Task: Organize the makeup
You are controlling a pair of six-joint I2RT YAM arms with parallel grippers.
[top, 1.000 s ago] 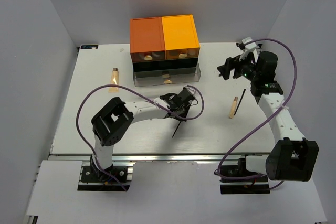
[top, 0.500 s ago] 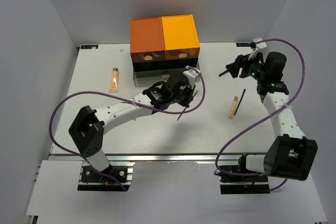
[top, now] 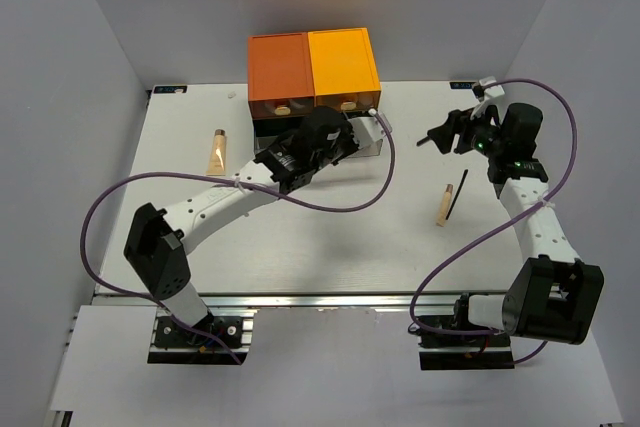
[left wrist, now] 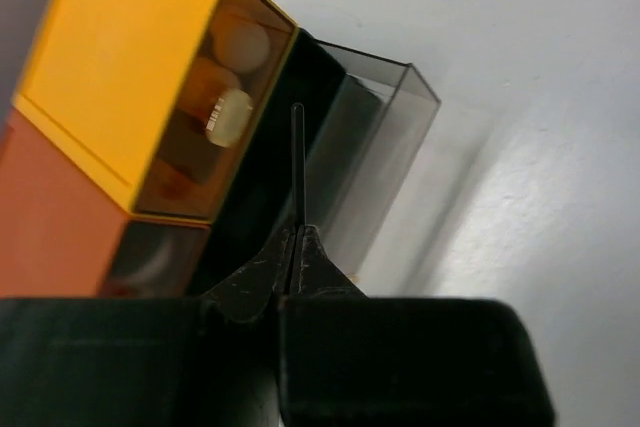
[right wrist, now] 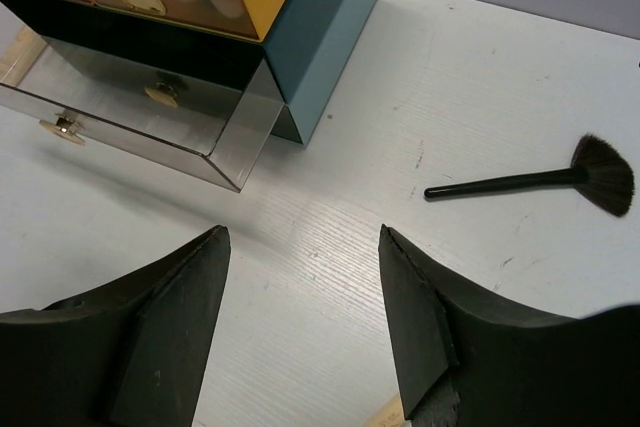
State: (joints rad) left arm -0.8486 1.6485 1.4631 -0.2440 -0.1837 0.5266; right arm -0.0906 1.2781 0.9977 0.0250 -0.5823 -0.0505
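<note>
Your left gripper (left wrist: 296,259): jaws clamped on a thin black stick (left wrist: 297,162), which points toward the clear pulled-out drawer (left wrist: 395,117) of the orange-and-dark drawer box (left wrist: 110,67).

Your right gripper (right wrist: 305,322): jaws apart, holding nothing, above the white table (right wrist: 330,217), with a black fan brush (right wrist: 530,182) lying nearby.

On the table: a beige tube (top: 443,205) just beside a second black stick (top: 458,197), and a second beige tube (top: 217,150) left of the box.

White arms (top: 210,209), black fingers (right wrist: 170,337), purple cables (top: 340,209)
</note>
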